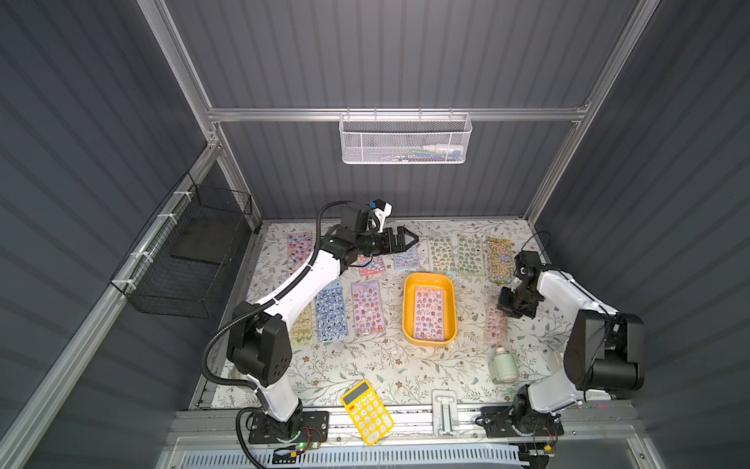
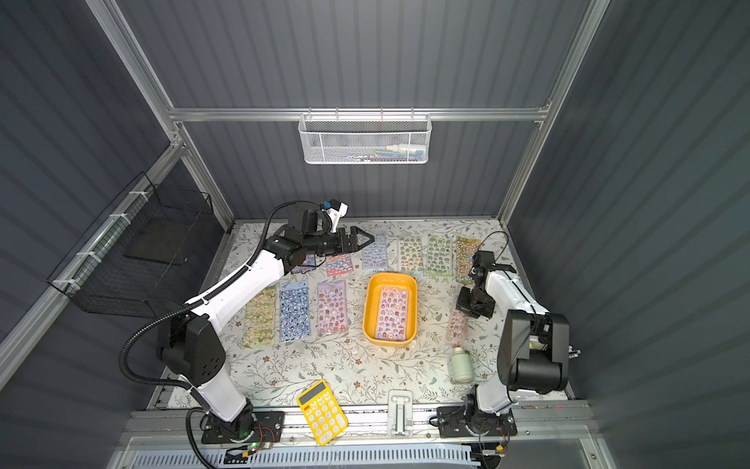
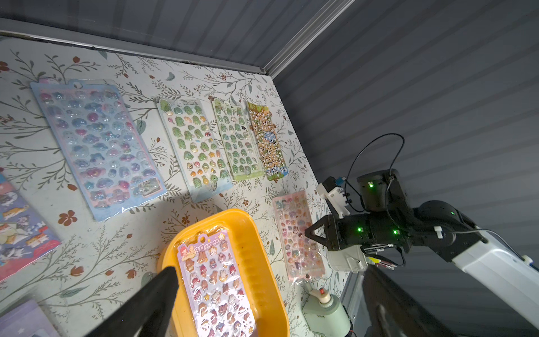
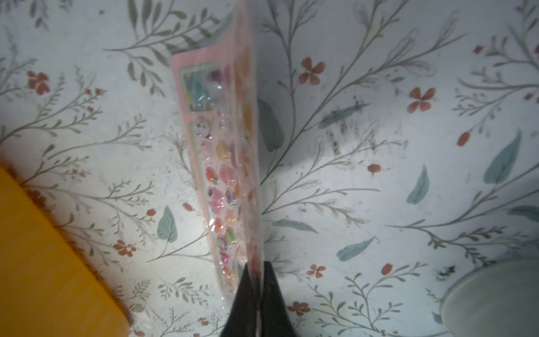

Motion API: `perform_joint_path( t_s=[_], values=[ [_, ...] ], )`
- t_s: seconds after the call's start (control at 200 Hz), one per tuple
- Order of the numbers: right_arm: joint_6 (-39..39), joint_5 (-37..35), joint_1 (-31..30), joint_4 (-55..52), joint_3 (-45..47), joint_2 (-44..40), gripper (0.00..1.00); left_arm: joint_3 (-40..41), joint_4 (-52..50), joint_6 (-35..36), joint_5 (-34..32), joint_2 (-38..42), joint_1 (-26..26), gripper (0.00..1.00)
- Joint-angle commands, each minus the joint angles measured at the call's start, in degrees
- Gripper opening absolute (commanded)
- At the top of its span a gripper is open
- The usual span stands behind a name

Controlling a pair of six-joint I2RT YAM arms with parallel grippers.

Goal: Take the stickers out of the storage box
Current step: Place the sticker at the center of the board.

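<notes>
Box [image 1: 408,312]: shallow mustard-yellow plastic tray with rounded corners, standing near the middle of the flower-printed table [image 1: 365,365]. One glossy lilac sheet [image 1: 429,312] lies flat inside; whether others lie under it cannot be told. Other stickers are thin film-wrapped rectangles with raised cartoon figures, flat on the table. The far row includes two green sheets [image 1: 441,253] and a yellow sheet [image 1: 499,260]; the nearer row, left of the box, has a blue sheet [image 1: 332,310] and a purple sheet [image 1: 367,306]. A red-edged sheet [image 1: 371,266] and a yellow-green sheet [image 1: 302,331] are partly hidden by the left arm. Right gripper [image 4: 257,267]: black fingers closed on the edge of a pink sheet [image 4: 224,163], tilted nearly edge-on in the right wrist view, just right of the box. Whether its far end touches the table cannot be told; in both top views the wrist hides the fingertips. Right arm folded, forearm sloping down. Left gripper [image 1: 412,239]: jaws wide apart, holding nothing, pointing sideways above the far row, arm stretched forward; in the left wrist view both fingers show. Mesh basket [image 1: 406,142], white, on the back rail: contents too blurred to name. Bottle [image 1: 503,363], pale green with a white cap, near the right arm. Calculator [image 1: 367,412], yellow, overhangs the table's front edge.
</notes>
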State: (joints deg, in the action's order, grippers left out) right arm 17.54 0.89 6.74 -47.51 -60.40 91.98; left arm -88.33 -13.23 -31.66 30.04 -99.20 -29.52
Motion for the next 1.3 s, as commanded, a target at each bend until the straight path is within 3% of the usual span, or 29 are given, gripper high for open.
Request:
perform_joint_path(
  t_s=[0.0, 0.205, 0.39, 0.585, 0.71, 0.79, 0.931, 1.121, 1.296],
  values=[
    [-1.1, -6.2, 0.7, -0.2, -3.1, 3.6, 0.03, -0.5, 0.6, 0.6, 2.3, -0.9, 0.4, 1.0],
    [-2.7, -12.0, 0.7, 0.1, -6.0, 8.4, 0.04, 0.0, 1.1, -0.1, 2.7, -1.3, 0.6, 1.0],
    [-3.1, -13.6, 0.7, 1.1, -5.7, 10.4, 0.24, 0.1, 0.8, -0.1, 2.5, -1.1, 0.7, 1.0],
    [-3.3, -17.0, 0.7, 0.7, -5.5, 10.5, 0.28, 0.3, 0.6, -0.1, 2.2, -0.9, 0.8, 1.0],
    [-3.3, -20.1, 0.7, 0.1, -6.1, 9.8, 0.36, 0.3, 0.5, 0.0, 2.2, -0.7, 0.9, 1.0],
    [-3.1, -21.4, 0.7, -0.2, -6.4, 8.7, 0.46, 0.4, 0.2, 0.3, 2.1, -0.5, 1.0, 1.0],
    [-2.3, -21.2, 0.7, -0.5, -6.4, 6.2, 0.58, 0.6, -0.2, 0.6, 1.6, -0.2, 1.2, 1.0],
    [-1.7, -16.1, -0.1, -0.7, -7.3, 0.8, 0.6, 0.8, -2.5, 2.4, -1.9, 0.8, 1.4, 1.0],
    [-1.3, -11.0, -3.5, -0.5, -10.5, -4.3, 0.6, 0.8, -7.7, 4.1, -10.2, 1.3, 1.5, 1.0]
  ],
)
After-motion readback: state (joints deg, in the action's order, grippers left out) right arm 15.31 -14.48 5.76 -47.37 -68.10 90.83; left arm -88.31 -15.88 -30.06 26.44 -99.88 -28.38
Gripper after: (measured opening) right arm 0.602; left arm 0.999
